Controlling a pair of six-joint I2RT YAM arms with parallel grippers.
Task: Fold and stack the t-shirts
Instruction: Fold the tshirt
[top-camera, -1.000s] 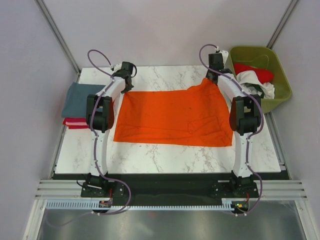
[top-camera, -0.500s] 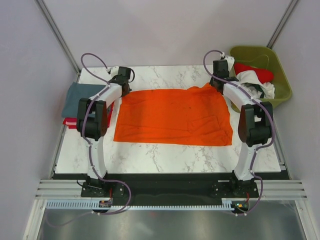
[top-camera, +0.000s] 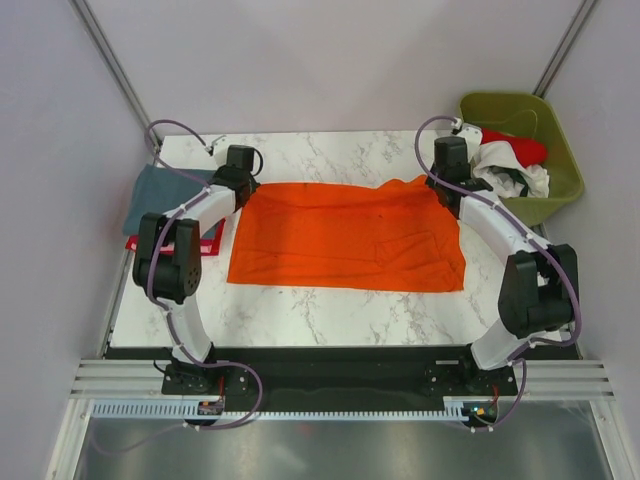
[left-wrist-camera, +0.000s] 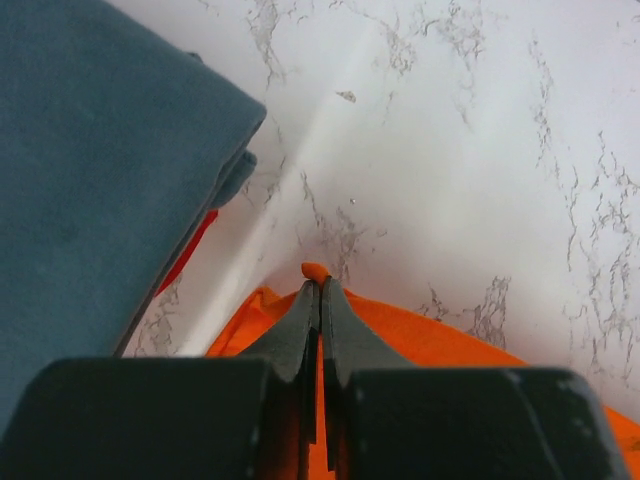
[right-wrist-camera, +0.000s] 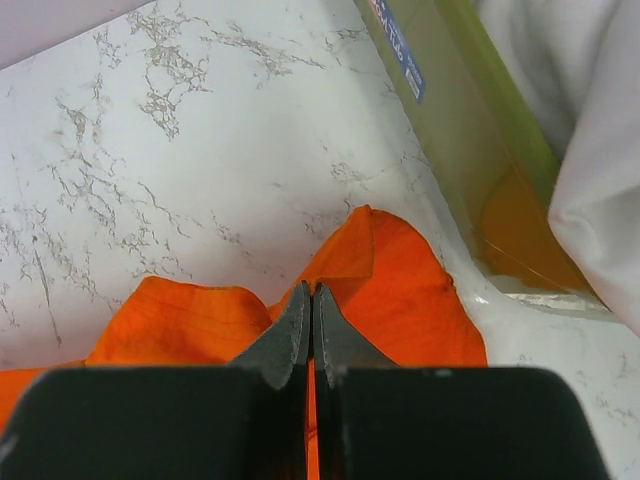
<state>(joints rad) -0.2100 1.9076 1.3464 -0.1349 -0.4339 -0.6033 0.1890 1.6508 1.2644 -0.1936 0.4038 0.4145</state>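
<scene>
Left hand (left-wrist-camera: 320, 292): jaws pressed together on the far left corner of a bright orange cotton t-shirt (top-camera: 350, 235). Right hand (right-wrist-camera: 311, 296): likewise closed, pinching the far right corner, with cloth bunched up around the tips. Orange t-shirt with its far edge lifted by both hands, its near part still on the white marbled bench (top-camera: 330, 305), between the two hands and nearer than both. Left of the left hand: folded grey-blue t-shirt (left-wrist-camera: 90, 150) over a red one (left-wrist-camera: 188, 252). Right of the right hand: olive-green plastic bin (right-wrist-camera: 450, 120) holding a crumpled white t-shirt (right-wrist-camera: 590, 130).
</scene>
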